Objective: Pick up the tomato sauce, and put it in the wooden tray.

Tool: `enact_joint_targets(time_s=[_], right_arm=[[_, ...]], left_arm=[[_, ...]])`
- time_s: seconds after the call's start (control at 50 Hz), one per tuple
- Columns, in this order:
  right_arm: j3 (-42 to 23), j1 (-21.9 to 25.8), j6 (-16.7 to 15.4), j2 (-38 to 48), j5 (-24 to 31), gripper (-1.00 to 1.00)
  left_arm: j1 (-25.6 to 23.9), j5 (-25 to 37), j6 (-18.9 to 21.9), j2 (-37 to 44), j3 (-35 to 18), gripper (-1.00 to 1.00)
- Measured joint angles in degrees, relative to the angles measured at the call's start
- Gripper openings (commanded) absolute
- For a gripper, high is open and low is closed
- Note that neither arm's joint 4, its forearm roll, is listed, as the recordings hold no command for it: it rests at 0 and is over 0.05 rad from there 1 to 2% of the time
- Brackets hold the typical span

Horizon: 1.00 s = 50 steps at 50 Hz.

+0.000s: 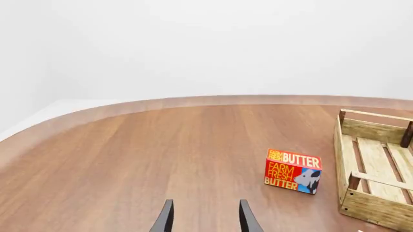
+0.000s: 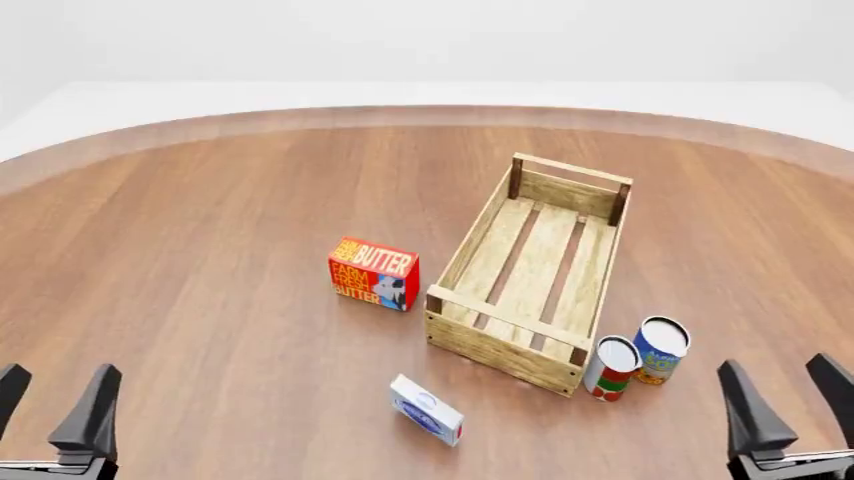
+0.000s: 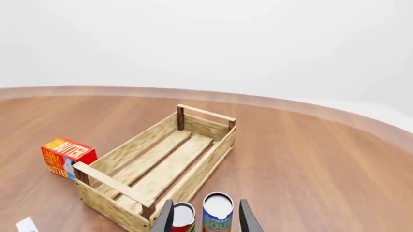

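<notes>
The tomato sauce (image 2: 613, 368) stands upright on the desk (image 2: 200, 250), just off the near right corner of the wooden tray (image 2: 470, 262), close to the desk's near edge on the right side. Whether the can touches the tray's corner post cannot be told from the front view. Just beside it, on its right, stands the wider blue-and-orange can (image 2: 659, 350), also upright; the two cans are very near each other, perhaps touching. In the right wrist view the tomato sauce (image 3: 183, 217) and the blue-and-orange can (image 3: 217, 213) sit side by side just past the tray's (image 3: 193, 176) corner.

The wooden tray lies near the middle of the desk, turned at an angle, its long sides running from the near edge toward the far right. Nothing lies inside it.

A red butter box (image 2: 374, 273) stands to the left of the tray, near it but apart. A small white-and-blue box (image 2: 427, 410) lies nearer the desk's near edge, apart from the tray.

The left tool (image 2: 54, 400) hangs over the near left corner of the desk, its fingers spread and holding nothing. The right tool (image 2: 787, 395) hangs over the near right corner, fingers likewise parted and empty, near the two cans but clear of them.
</notes>
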Motion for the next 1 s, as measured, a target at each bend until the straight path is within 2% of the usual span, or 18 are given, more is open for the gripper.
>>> enact_joint_targets(time_s=[0.5, 1.0], right_arm=[[-0.84, 5.21, -2.29, 11.01, -8.02, 1.00], [0.59, 7.10, -3.24, 25.15, -18.79, 1.00]], left_arm=[[0.00, 0.00, 0.00, 0.00, 0.00, 1.00], [0.00, 0.00, 0.00, 0.00, 0.00, 1.00]])
